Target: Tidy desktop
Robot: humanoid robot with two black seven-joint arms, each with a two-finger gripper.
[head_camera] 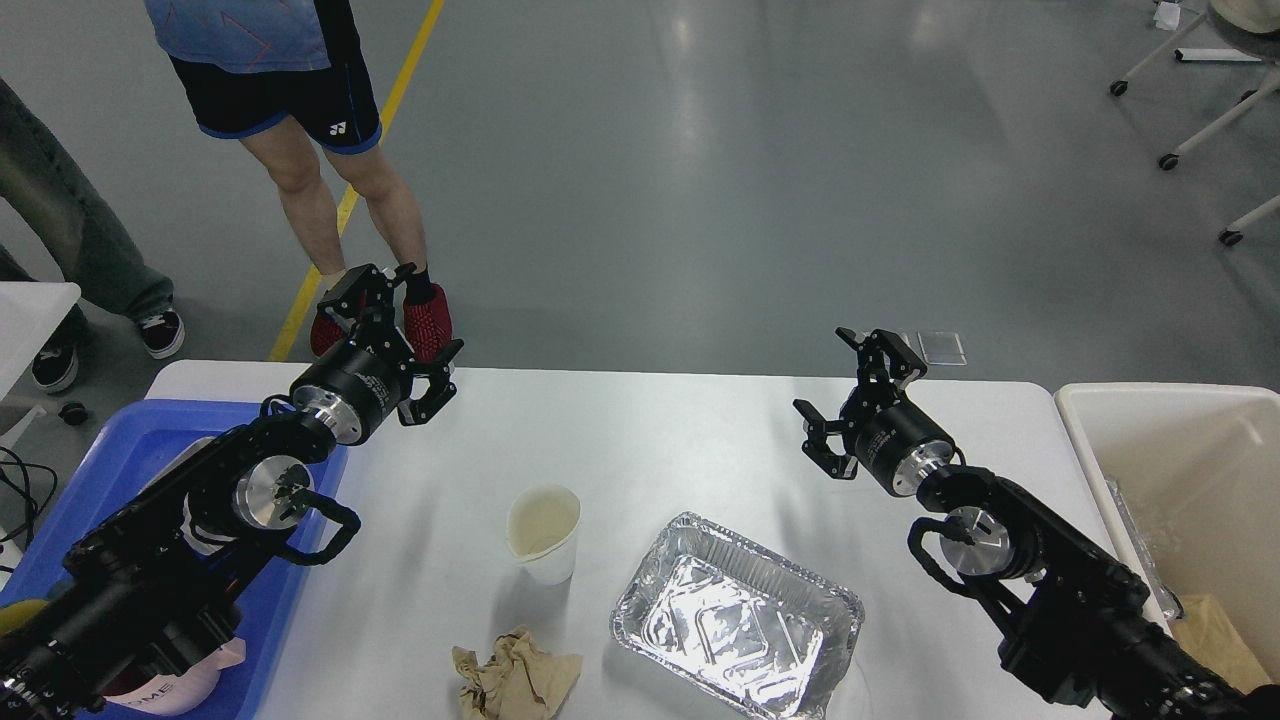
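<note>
- Head view, the only one we have. The desktop (650, 440) fills the lower half: white, matte, rounded far corners, grey floor beyond its far edge.
- Our left gripper (400, 335) is raised over the far-left part of the desktop, near its far edge. Its two fingers stand apart, with nothing between them.
- Our left arm (190, 560) runs in from the lower-left corner and crosses over the blue tray (140, 440), hiding most of what the tray carries.
- A pink mug (175, 682) shows only in part at the bottom left, under the arm; the letters "ME" are readable on it.
- Our right gripper (850, 400) hangs over the far-right part of the desktop. Its fingers are spread wide and empty.
- Our right arm (1060, 590) comes in from the lower-right corner.
- White paper cup (544, 532): upright near the middle of the desktop, in front of the left gripper and well apart from it. The inside looks stained.
- Foil tray (738, 615): just right of the cup, set at an angle, nothing in it, not touching the cup.
- Crumpled brown paper (515, 680): at the near edge, in front of the cup, close beside the foil tray's left corner.
- Beige bin (1170, 420): at the right end of the desktop; something tan lies in its bottom, but we cannot tell what it is.
- Beyond the far-left corner a person (290, 110) in black shorts and red shoes stands on the floor by a yellow line (395, 100).
</note>
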